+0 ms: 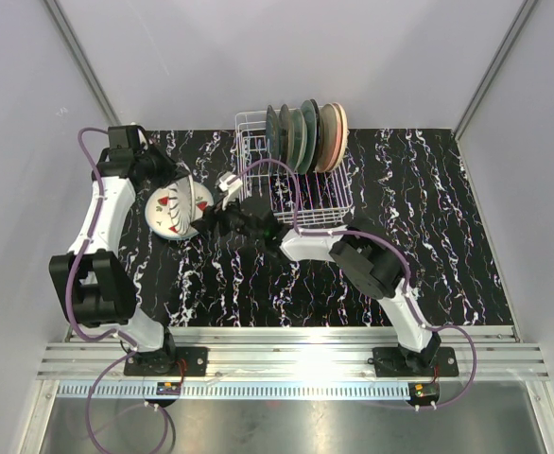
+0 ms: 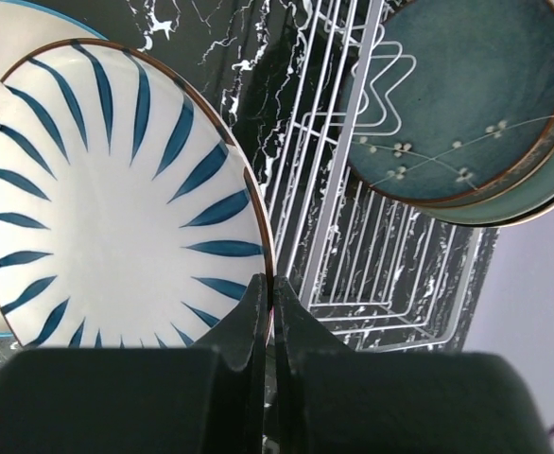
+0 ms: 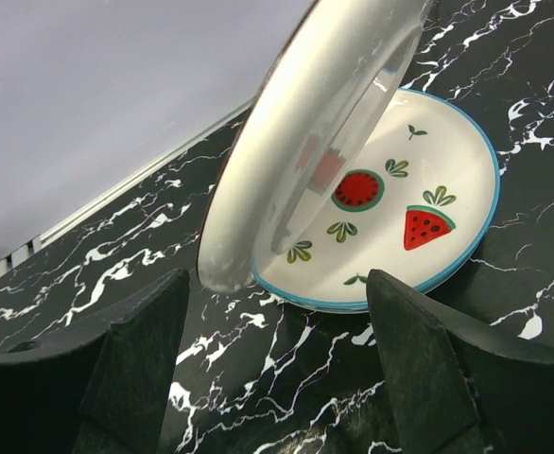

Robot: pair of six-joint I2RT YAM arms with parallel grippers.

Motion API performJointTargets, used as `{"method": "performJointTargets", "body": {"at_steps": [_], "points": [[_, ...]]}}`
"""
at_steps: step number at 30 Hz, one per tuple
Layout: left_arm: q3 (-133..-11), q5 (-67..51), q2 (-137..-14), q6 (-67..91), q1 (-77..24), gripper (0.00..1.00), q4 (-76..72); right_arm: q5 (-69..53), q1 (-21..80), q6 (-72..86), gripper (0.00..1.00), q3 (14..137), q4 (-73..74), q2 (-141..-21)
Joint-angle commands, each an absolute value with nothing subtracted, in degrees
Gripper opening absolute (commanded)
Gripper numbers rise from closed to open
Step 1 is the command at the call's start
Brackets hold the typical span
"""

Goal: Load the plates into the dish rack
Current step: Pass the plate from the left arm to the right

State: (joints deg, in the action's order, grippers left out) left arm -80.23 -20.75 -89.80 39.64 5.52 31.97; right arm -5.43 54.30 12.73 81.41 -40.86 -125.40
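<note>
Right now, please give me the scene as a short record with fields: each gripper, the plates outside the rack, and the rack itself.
left gripper: shut on the rim of the striped plate
striped plate: white with blue rays, held tilted
watermelon plate: flat on the table, partly beneath the striped plate
right gripper: open, facing the striped plate's underside, not gripping it
dish rack: white wire, near part without plates
racked plates: standing on edge at the far end, teal and pinkish ones

Robot lab test cell, plain white enclosure walls [image 1: 258, 57], aluminium mounting rail [image 1: 286, 346], black marbled tabletop [image 1: 428, 246]
</note>
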Motion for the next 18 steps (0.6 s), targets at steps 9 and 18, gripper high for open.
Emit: {"method": "performJointTargets", "body": {"at_steps": [9,18], "points": [[-75.50,-27.07,-81.48,51.41,6.86,0.00,20.13,6.47,57.30,11.77,0.82,92.36,-43.59,-132.88],[-70.06,-27.77,-79.46,55.54,8.61,0.00,17.40,15.55,57.31,11.25,0.44,95.45,-42.02,-134.03]]}}
